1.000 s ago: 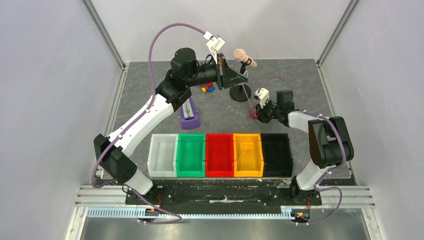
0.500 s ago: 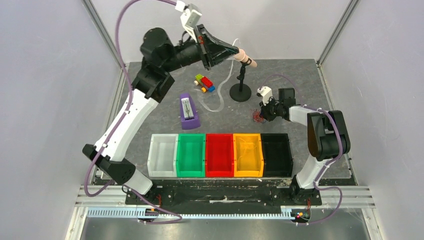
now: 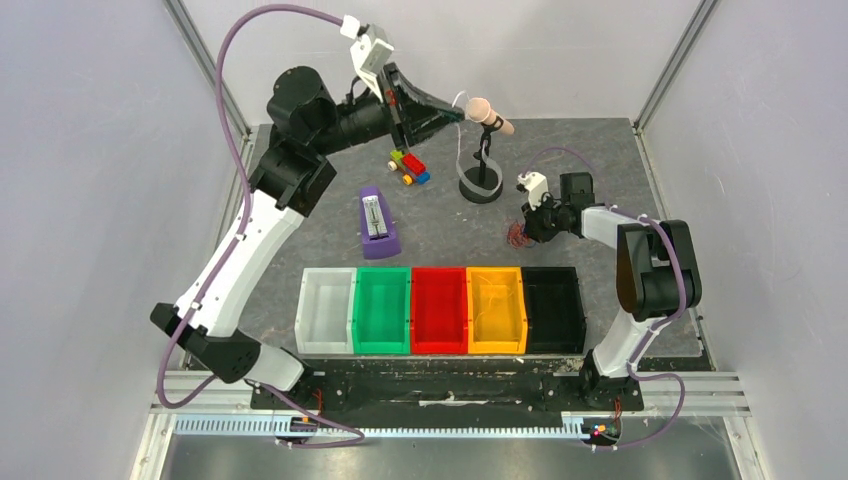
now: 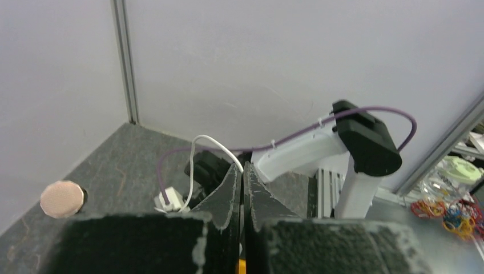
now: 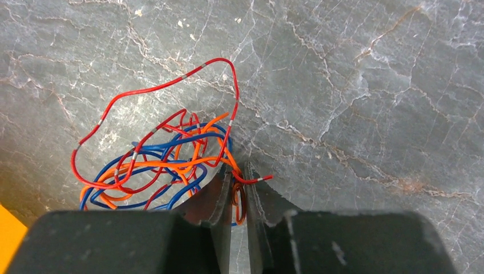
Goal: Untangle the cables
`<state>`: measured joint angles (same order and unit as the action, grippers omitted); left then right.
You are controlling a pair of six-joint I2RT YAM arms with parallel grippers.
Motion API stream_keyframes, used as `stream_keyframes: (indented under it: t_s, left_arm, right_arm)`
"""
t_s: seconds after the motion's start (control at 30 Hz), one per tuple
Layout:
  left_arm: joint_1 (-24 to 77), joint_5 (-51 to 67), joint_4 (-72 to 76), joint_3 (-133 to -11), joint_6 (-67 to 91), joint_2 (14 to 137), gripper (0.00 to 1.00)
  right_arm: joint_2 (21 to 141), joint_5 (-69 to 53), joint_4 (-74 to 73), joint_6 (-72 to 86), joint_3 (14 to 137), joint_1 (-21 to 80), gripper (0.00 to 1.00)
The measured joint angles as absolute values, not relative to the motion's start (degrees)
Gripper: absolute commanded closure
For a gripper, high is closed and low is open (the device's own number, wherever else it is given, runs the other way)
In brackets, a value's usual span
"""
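Observation:
The cables are a small tangle of thin red, orange and dark blue wires (image 5: 154, 165) lying on the grey table; the tangle also shows in the top view (image 3: 514, 236). My right gripper (image 5: 238, 171) is low on the table at the tangle's right edge (image 3: 524, 230), shut on a red and orange loop. My left gripper (image 3: 455, 113) is raised high near the back wall, jaws closed (image 4: 241, 168) on a white wire (image 4: 197, 140). That wire (image 3: 457, 150) hangs down beside the microphone stand, apart from the tangle.
A microphone (image 3: 488, 114) on a stand with a round black base (image 3: 480, 188) stands at the back. Toy bricks (image 3: 410, 167) and a purple block (image 3: 376, 225) lie left of it. Five bins (image 3: 440, 310) line the near side. The right arm (image 4: 354, 148) shows in the left wrist view.
My left arm has risen from beside the microphone head up toward the back left, carrying the white wire away from the tangle. My right gripper has stayed shut on the tangle.

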<state>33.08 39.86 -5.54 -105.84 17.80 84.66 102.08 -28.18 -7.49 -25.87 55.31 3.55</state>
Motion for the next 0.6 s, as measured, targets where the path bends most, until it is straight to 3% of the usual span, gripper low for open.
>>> stream_keyframes:
  t_s: [0.13,0.37,0.6]
  left_arm:
    - [33.08,42.70,-8.27,-100.01,15.20,81.62,0.98]
    - [33.08,44.88,-20.21,-90.13,4.89,73.69,0.98]
    - [29.95,37.54,-41.71,-77.32,-16.40,55.61,0.98]
  right_arm:
    - [102.06,-28.45,-9.17,-25.17,55.77,3.49,1.00]
    - [99.59,-29.15,-11.53,-23.27,55.79,3.46,1.00]
    - [96.47,-30.72,-12.05,-22.31,56.21,3.46,1.00]
